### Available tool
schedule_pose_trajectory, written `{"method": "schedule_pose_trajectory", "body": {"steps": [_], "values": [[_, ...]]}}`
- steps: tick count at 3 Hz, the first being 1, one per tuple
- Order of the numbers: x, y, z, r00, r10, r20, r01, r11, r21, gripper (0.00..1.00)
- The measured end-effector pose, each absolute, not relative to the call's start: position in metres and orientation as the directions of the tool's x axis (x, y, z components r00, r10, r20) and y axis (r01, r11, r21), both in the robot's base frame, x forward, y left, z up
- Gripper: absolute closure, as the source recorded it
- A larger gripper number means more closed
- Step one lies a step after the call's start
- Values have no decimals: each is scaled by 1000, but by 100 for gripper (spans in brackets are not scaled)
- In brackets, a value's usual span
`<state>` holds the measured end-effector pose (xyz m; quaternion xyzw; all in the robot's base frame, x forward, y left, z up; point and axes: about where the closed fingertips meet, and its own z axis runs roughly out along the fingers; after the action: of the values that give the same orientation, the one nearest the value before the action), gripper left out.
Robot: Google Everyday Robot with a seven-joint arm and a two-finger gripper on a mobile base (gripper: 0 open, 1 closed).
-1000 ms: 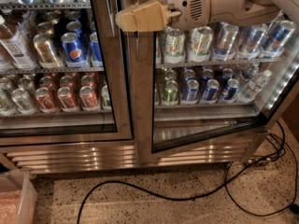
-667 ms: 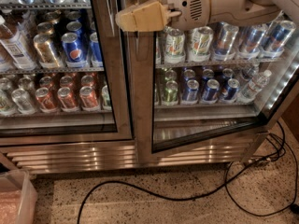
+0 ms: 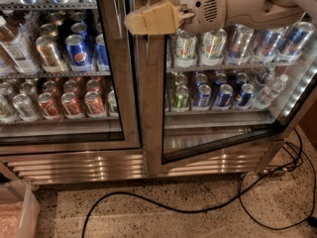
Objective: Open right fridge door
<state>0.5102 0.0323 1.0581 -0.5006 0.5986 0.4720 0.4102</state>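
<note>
The right fridge door (image 3: 153, 108) stands slightly ajar on the right half of the cooler, its bottom rail angled out from the cabinet. Through its glass I see green-and-white cans (image 3: 186, 46) on the upper shelf, and blue cans (image 3: 223, 95) beside a clear bottle (image 3: 270, 90) below. My end effector (image 3: 148, 19) sits at the top, over the door's left stile. It is closed, but I cannot tell whether it grips anything. A black cable (image 3: 173, 208) loops across the floor.

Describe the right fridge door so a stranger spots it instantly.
Find the steel drinks fridge with two glass doors. The right fridge door stands behind the beige gripper, up top. Unlike the shut left door, its bottom edge angles outward, ajar.
</note>
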Motion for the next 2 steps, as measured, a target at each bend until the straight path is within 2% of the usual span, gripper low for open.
{"method": "schedule_pose_trajectory", "body": {"steps": [2], "values": [[498,28,1058,-185,-229,-956,-982,78,171,100]]}}
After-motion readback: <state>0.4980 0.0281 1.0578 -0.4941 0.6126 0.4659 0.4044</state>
